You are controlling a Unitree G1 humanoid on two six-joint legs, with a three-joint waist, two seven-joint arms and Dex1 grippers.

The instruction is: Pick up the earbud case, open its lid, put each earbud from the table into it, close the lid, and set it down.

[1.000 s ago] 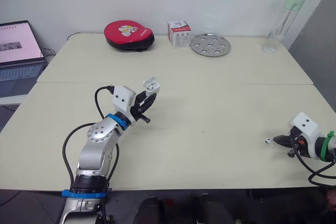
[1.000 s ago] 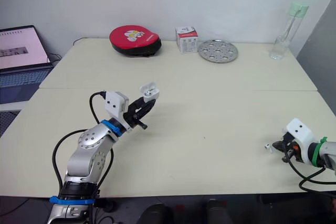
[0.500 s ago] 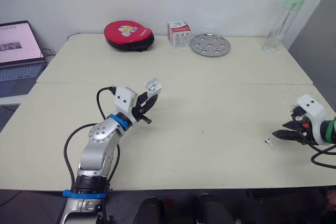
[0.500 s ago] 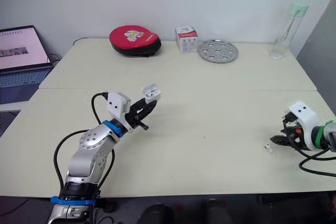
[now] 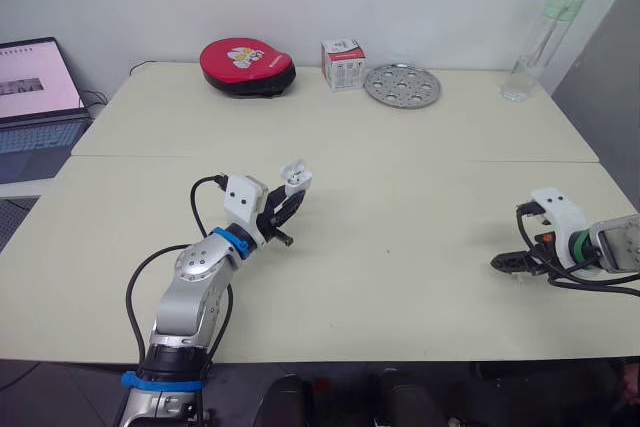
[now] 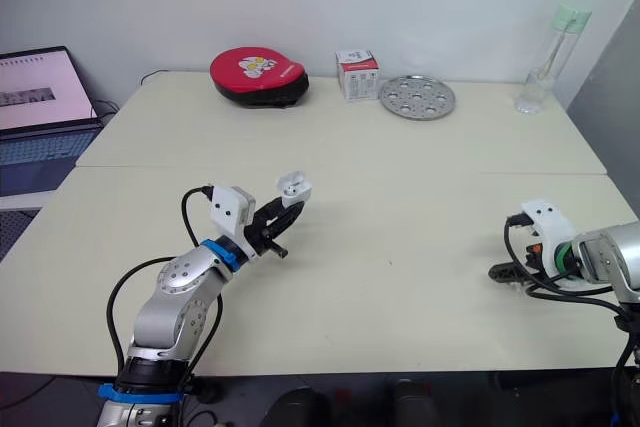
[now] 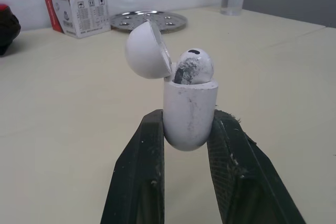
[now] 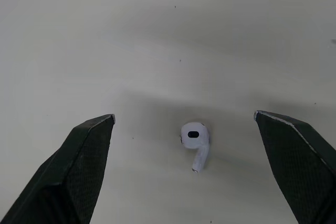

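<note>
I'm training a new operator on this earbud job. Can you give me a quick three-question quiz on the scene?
1. True or false: the earbud case has its lid shut.
2. Where is the loose earbud? A) between the right gripper's open fingers B) inside the case C) on top of the case's lid
3. Fill in: the left gripper is shut on the ____.
Key: 1 false, the lid is open; 2 A; 3 earbud case.

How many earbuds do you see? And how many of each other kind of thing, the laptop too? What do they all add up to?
Earbuds: 2 (tucked earbud, loose earbud)
Earbud case: 1
Red round case: 1
Small box: 1
Metal plate: 1
Bottle: 1
Laptop: 1
Total: 8
</note>
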